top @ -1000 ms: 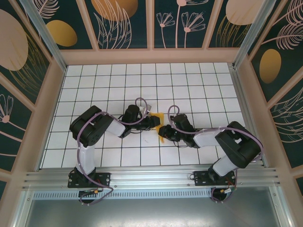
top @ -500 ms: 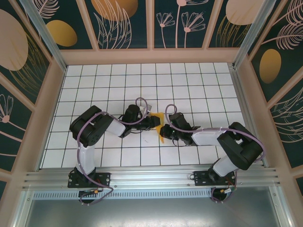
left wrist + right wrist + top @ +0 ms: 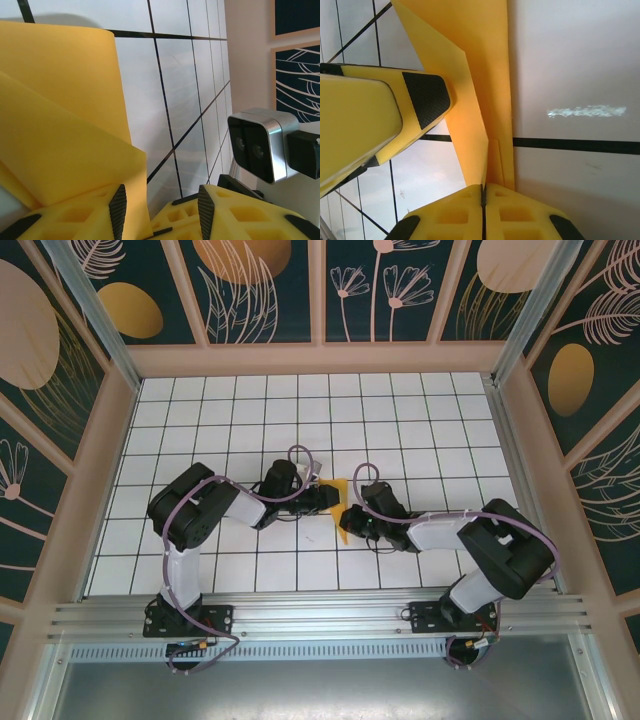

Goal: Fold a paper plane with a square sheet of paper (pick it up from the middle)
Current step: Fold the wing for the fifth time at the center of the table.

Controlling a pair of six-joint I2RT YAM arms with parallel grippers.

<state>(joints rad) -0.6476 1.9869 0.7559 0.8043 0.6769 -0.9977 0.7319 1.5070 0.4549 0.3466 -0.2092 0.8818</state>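
While R jaws clamp folded sheet point(image 3: 480, 60), L jaws half-open, sheet edge btwn them

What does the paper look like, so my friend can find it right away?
Find the white tiled table inside the flowery walls. At its middle the left arm and right arm meet, with the paper standing between them. Nothing else there is thin, creased and orange-yellow.
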